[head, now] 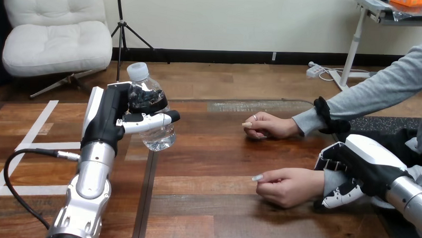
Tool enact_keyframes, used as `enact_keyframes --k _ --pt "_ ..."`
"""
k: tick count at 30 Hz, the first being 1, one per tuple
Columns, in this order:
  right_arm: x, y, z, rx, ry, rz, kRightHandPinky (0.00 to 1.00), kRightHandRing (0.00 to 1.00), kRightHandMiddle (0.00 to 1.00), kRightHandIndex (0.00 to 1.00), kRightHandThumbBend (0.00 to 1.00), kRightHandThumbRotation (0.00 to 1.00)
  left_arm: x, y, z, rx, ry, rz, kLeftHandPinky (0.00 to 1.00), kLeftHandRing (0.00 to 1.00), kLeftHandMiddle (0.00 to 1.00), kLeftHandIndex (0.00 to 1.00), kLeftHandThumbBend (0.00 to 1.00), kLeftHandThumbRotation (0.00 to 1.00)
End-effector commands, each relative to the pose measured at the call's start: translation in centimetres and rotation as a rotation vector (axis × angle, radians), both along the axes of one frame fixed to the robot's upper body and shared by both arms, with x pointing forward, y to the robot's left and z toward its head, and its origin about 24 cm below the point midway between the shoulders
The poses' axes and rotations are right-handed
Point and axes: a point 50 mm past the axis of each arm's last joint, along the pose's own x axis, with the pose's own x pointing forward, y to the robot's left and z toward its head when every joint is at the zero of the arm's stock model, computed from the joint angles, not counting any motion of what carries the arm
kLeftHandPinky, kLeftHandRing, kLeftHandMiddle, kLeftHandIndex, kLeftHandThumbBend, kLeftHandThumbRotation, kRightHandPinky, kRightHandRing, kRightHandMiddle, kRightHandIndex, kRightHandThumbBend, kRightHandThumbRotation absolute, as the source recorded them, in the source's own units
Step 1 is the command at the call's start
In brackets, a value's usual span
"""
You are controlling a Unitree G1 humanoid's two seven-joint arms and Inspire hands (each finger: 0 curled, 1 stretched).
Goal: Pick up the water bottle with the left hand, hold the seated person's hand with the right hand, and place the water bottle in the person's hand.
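The left robot hand [113,115] grasps the capped water bottle [158,138] upright above the surface [212,166], ready to carry across; I cannot tell what is inside. The person's nearer hand [287,186] rests loosely fisted while the right robot hand [355,166] wraps the person's wrist [329,181], probably to steady it

You see the left hand [105,123] at 9 o'clock and right hand [362,165] at 4: black, white-shelled, on silver forearms [90,189].

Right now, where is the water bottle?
The water bottle is at the head view's left side, gripped in the left robot hand, well to the left of the person's far hand.
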Motion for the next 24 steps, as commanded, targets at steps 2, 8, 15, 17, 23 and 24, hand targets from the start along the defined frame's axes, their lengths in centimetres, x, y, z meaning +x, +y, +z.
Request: enact_keyframes --k 2,8,15,17,23,24 --pt "1.59 0.13 2.39 0.026 -0.104 -0.005 0.38 0.41 0.45 0.46 0.79 0.00 1.20 0.08 3.42 0.014 -0.134 -0.009 0.25 0.32 0.36 0.38 0.75 0.00" --pt "1.61 0.13 2.37 0.022 -0.105 -0.008 0.38 0.41 0.45 0.46 0.79 0.00 1.21 0.08 3.41 0.010 -0.132 -0.007 0.26 0.33 0.37 0.38 0.76 0.00" --pt "1.60 0.16 2.37 0.020 -0.108 -0.005 0.39 0.41 0.46 0.47 0.78 0.00 1.19 0.09 3.42 0.013 -0.135 -0.008 0.26 0.33 0.37 0.38 0.76 0.00" --pt "1.61 0.16 2.36 0.021 -0.106 -0.006 0.38 0.41 0.46 0.47 0.78 0.00 1.18 0.09 3.42 0.013 -0.136 -0.009 0.26 0.33 0.37 0.38 0.76 0.00" --pt "1.58 0.21 2.32 0.022 -0.111 -0.005 0.38 0.40 0.45 0.47 0.79 0.00 1.18 0.12 3.41 0.013 -0.138 -0.008 0.26 0.33 0.37 0.38 0.76 0.00" --pt "1.59 0.22 2.31 0.021 -0.111 -0.006 0.38 0.40 0.45 0.47 0.78 0.00 1.18 0.12 3.42 0.012 -0.135 -0.006 0.26 0.33 0.37 0.38 0.76 0.00"
